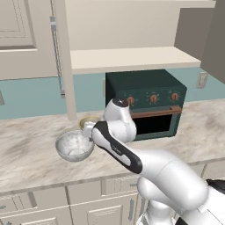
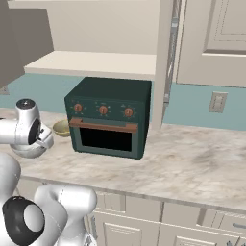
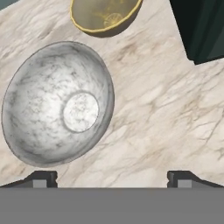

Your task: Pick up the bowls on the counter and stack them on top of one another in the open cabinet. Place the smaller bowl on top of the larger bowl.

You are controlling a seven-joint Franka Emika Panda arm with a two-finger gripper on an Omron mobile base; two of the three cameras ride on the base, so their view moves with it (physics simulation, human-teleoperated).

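The larger bowl, grey-white and marbled, stands upright on the counter; it also shows in the base views. Just beyond it sits the smaller bowl, yellowish-tan, close to the larger bowl's rim. My gripper hovers above the counter beside the larger bowl's right rim, open, its fingertips wide apart with nothing between them. From the left base view the hand partly hides the smaller bowl. The open cabinet is above, its pale shelf bare.
A dark green oven stands on the counter right of the bowls, under the shelf; its corner shows in the hand view. A vertical cabinet post rises behind the bowls. Bare counter stretches right of the oven.
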